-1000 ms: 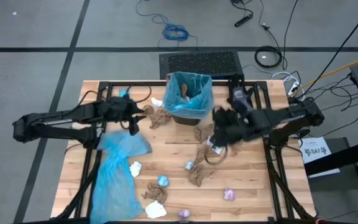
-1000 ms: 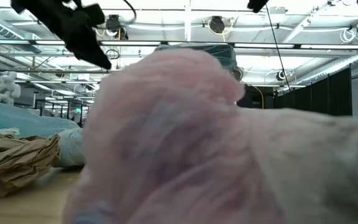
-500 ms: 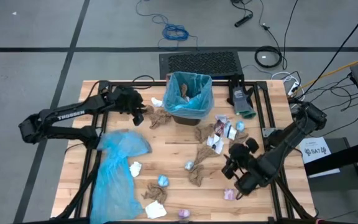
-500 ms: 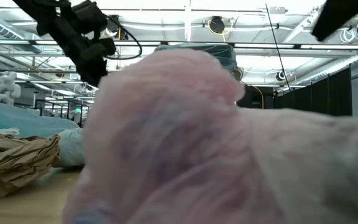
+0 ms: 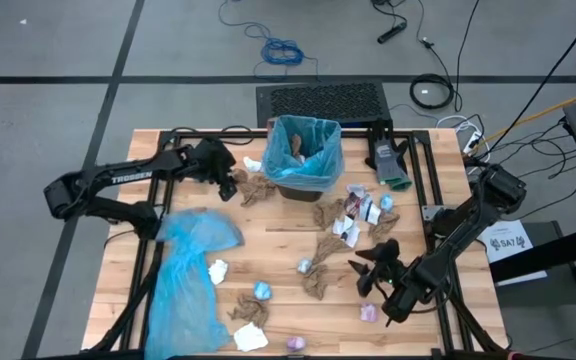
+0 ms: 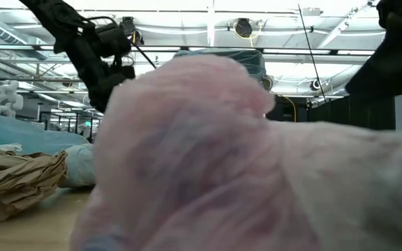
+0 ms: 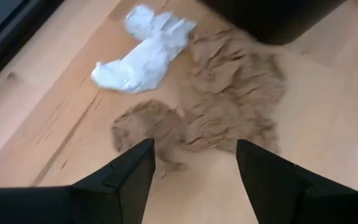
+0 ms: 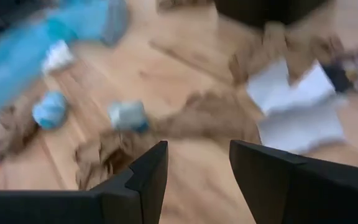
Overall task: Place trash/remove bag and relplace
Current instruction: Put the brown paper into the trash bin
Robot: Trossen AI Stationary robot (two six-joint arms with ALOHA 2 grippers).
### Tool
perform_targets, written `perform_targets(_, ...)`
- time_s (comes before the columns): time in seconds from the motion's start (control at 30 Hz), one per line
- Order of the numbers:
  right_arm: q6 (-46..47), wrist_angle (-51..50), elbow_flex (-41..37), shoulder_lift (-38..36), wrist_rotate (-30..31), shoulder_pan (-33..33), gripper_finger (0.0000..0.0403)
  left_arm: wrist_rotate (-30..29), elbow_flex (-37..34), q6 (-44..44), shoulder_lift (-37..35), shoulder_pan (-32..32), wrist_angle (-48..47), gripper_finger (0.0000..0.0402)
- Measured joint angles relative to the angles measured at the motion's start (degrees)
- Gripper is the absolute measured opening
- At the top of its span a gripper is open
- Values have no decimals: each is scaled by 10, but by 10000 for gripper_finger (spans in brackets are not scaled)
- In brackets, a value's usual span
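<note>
**Trash all over the table, both grippers open and empty**

So the trash [image 5: 320,245] is scattered pretty much everywhere on the wooden table [image 5: 278,245]. Brown paper wads [image 5: 256,187] sit just left of the bin [image 5: 303,155], touching a white crumpled scrap [image 5: 253,163] near the bin's left side. More brown wads run down the middle from below the bin toward the front, with white paper bits [image 5: 353,215] and a couple of colourful wrappers to the right of them. Near the front edge there are light-blue balls [image 5: 263,291], another white wad [image 5: 251,337] and pink wrappers [image 5: 368,313]. One pink wrapper [image 6: 208,153] sits right up against the low camera and blocks most of that view.

The bin stands upright at the back centre of the table, lined with a light-blue bag [image 5: 320,130], some brown paper showing inside. A second blue bag [image 5: 190,270] lies flat and rumpled on the left side of the table.

The left gripper [image 5: 230,185] hangs just left of the brown wads beside the bin; in the left wrist view its fingers [image 7: 126,177] are spread wide with nothing between them, brown wad [image 7: 229,93] and white scrap [image 7: 145,50] right ahead. The right gripper [image 5: 366,270] is over the front right of the table, near the pink wrapper there, jaws apart and empty too, fingers [image 8: 148,174] pointing at brown wads and a light-blue ball [image 8: 128,115].
</note>
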Motion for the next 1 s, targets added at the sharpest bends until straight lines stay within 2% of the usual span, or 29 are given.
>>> perform_targets(0.23,-18,84,-50,0,0,6,164,-73,0,-3,41,0,38,230)
perform_targets(0.47,-45,96,-54,0,38,6,164,-64,0,-20,84,8,61,230)
perform_targets(0.73,-46,100,-54,0,39,6,164,-54,0,-32,154,22,83,227)
perform_targets(0.87,-51,100,-54,0,42,5,164,-66,0,-32,184,27,98,184)
perform_targets(1.0,-51,100,-54,0,41,5,164,-66,0,-32,192,27,100,84)
